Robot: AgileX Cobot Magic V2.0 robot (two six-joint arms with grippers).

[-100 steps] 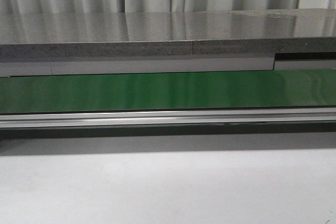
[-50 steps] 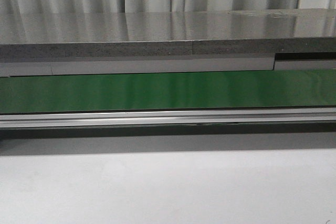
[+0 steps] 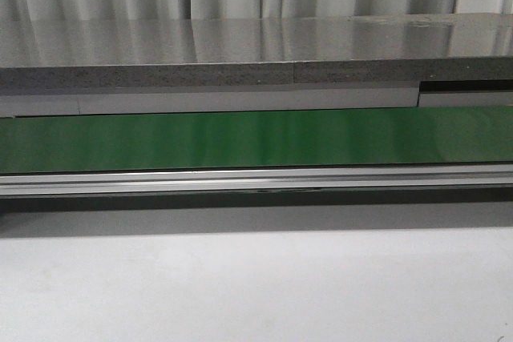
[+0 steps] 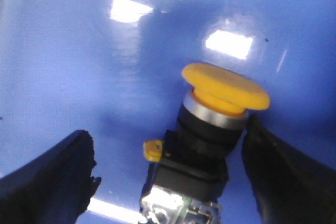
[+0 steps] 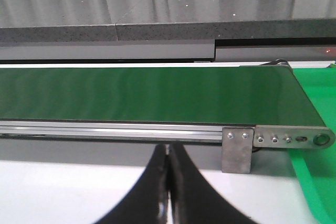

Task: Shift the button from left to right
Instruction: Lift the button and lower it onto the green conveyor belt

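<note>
The button [image 4: 207, 140] shows only in the left wrist view: a black blocky body with a silver collar and a wide orange-yellow cap [image 4: 227, 85]. It lies tilted on a glossy blue surface [image 4: 73, 61]. My left gripper [image 4: 168, 129] is open around it, one dark finger [image 4: 278, 171] close against the button's side and the other finger [image 4: 50, 182] well apart from it. In the right wrist view my right gripper [image 5: 168, 149] is shut with nothing between its fingers, hovering over the white tabletop [image 5: 63, 192] in front of the conveyor. Neither gripper nor the button appears in the front view.
A green conveyor belt [image 3: 256, 138] with an aluminium rail [image 3: 256, 180] runs across the table, a grey stone shelf [image 3: 240, 54] behind it. The belt's end roller and metal bracket [image 5: 236, 150] sit near my right gripper, beside a green surface [image 5: 315, 187].
</note>
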